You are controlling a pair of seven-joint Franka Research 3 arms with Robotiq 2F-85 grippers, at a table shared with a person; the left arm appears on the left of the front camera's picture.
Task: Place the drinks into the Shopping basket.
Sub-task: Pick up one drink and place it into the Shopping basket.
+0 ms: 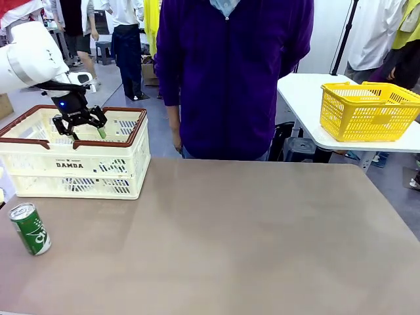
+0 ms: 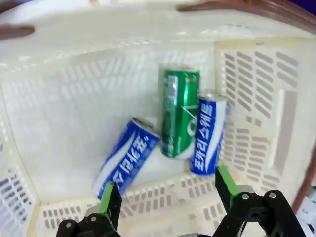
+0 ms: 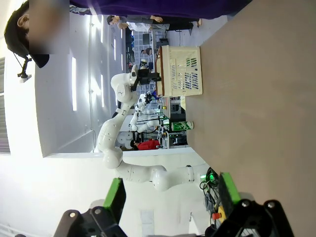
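Left gripper (image 1: 84, 125) hangs over the Shopping basket (image 1: 39, 161), which sits at the far left of the counter (image 1: 249, 236); fingers spread apart, nothing between them. Left wrist view: three cans lie on the basket floor, a green can (image 2: 178, 112) touching a blue can (image 2: 209, 134) on one side, a second blue can (image 2: 126, 156) lying tilted on the other, just beside it. Another green can (image 1: 29, 228) stands upright on the counter, in front of the basket at the near left edge. Right gripper (image 3: 169, 196) fingers spread, empty, off the counter's side. A person (image 1: 230, 79) stands at the far side.
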